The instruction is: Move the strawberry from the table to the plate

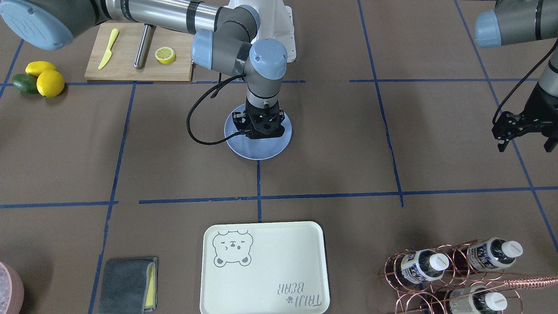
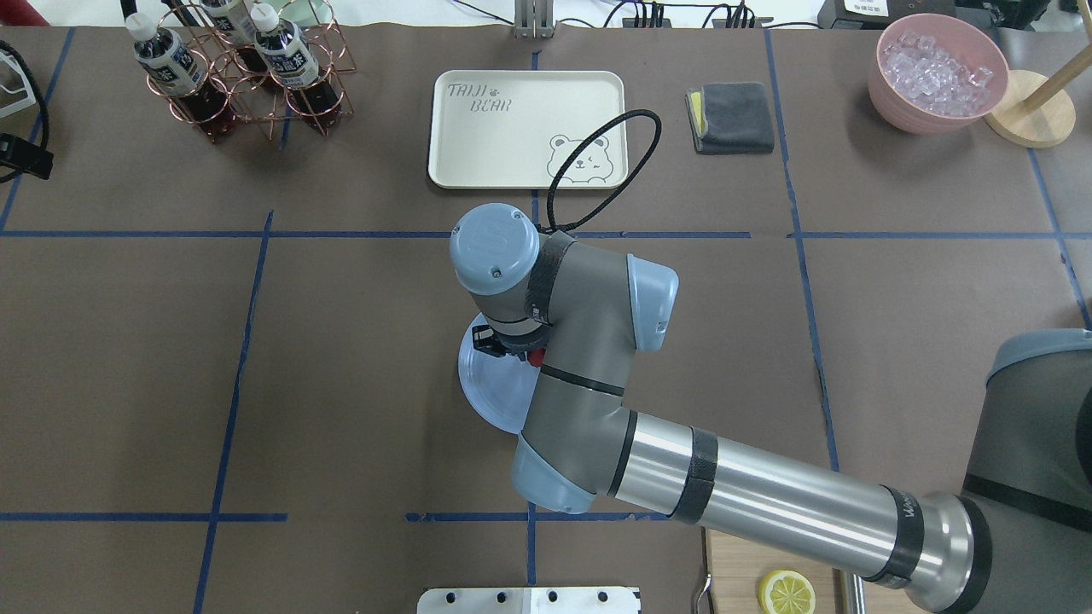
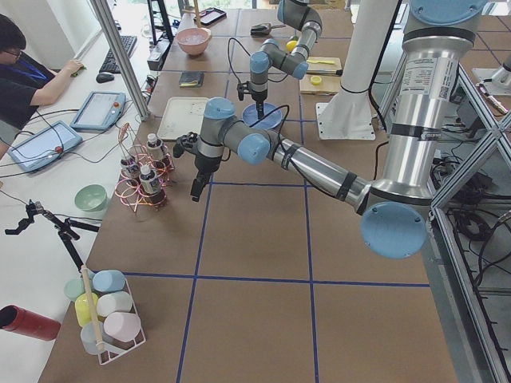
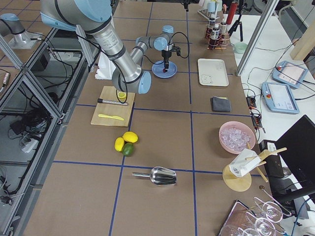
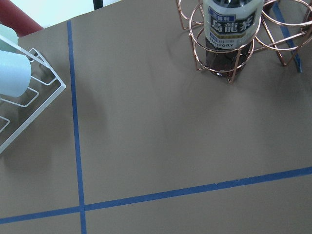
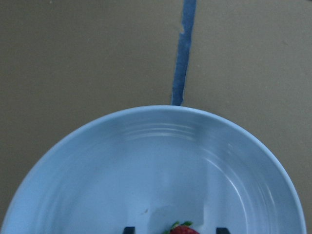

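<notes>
Brown-papered desk [image 1: 331, 144] bears the plate [image 6: 97, 170], over which the strawberry [image 6: 181, 228] shows between the spread fingers of the downward-pointing right hand [image 1: 263, 131], while the left hand [image 1: 526, 146], also spread, hangs near SUNTORY bottles [image 5: 233, 29], apart from the "TAIJI BEAR" tray [image 2: 529, 128].

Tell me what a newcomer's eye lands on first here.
The right gripper, pointing straight down over the light-blue plate at the table's middle, grabs the eye first. In its wrist view a strawberry shows over the plate, between fingertips that stand apart from it. The left gripper hangs open off to the side, near a copper bottle rack.
</notes>
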You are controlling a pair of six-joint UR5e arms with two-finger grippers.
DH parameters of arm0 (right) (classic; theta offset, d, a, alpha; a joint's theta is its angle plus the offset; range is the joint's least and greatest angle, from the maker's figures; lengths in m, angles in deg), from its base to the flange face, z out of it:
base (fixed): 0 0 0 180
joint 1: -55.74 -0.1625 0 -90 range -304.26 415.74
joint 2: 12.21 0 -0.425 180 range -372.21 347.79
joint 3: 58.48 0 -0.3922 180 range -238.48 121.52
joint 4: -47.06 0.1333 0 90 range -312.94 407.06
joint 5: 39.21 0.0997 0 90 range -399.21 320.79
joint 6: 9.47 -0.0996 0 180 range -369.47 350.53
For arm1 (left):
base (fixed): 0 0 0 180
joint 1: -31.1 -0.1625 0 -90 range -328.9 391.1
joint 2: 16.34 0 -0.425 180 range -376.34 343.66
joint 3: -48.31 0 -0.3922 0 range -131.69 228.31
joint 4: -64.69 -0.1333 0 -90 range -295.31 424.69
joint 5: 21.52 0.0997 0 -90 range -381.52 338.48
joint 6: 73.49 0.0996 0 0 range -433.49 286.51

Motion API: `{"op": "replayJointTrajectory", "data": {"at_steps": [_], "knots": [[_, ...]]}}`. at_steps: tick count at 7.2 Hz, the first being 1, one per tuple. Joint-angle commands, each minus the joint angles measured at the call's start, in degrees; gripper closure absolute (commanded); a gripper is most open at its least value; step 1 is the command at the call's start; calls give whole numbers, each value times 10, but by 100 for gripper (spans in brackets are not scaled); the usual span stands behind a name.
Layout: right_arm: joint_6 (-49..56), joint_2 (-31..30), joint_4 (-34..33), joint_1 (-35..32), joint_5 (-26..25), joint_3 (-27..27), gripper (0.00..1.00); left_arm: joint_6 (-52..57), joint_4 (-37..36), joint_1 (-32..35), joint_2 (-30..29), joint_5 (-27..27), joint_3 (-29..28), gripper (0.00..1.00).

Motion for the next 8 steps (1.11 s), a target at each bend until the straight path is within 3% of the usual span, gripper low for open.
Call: {"op": "replayJointTrajectory", "data": {"at_steps": [1, 3, 4, 5, 6, 8], "knots": [[1, 2, -1, 0, 1, -9, 0, 0, 0, 0, 0, 0, -1, 0], [3, -2, -57, -19, 6, -80, 0, 0, 0, 0, 0, -1, -2, 0], [12, -44, -88, -48, 11, -174, 0, 3, 0, 17, 0, -14, -9, 0], [41, -126, -88, -88, 32, -268, 0, 57, 0, 51, 0, -88, -33, 0], [114, -184, -84, -141, 67, -316, 0, 120, -1, 89, 11, -138, -70, 0], [255, -252, -83, -278, 174, -320, 0, 199, -9, 159, 36, -195, -109, 0]]}}
